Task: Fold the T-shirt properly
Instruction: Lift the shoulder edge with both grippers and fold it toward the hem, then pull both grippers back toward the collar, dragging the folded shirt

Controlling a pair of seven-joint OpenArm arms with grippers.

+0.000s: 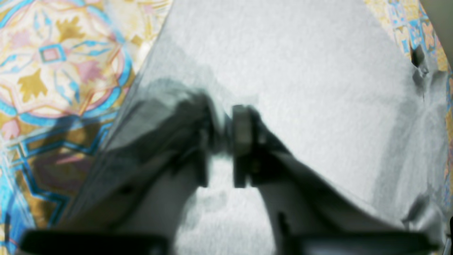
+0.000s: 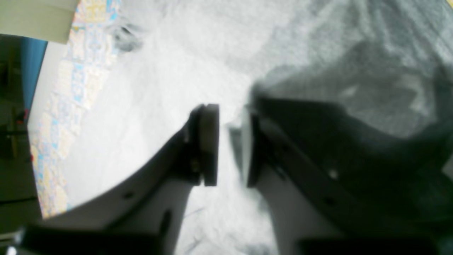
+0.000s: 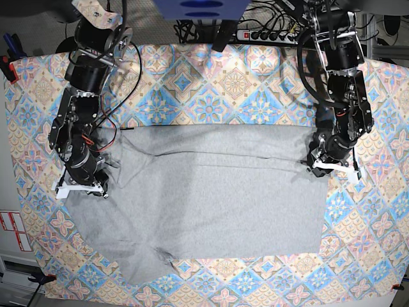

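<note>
The grey T-shirt lies spread plain side up on the patterned tablecloth, with a folded top edge and a rumpled lower left corner. My left gripper sits at the shirt's right edge. In the left wrist view its jaws stand slightly apart over the grey cloth, and a fold drapes over the left finger. My right gripper is at the shirt's left edge. Its pads are parted by a narrow gap above the shirt, and bunched cloth lies over the right finger.
The tablecloth covers the whole table, with borders showing on every side of the shirt. A power strip and cables run along the left edge. The table's edge is close on the right wrist view's left.
</note>
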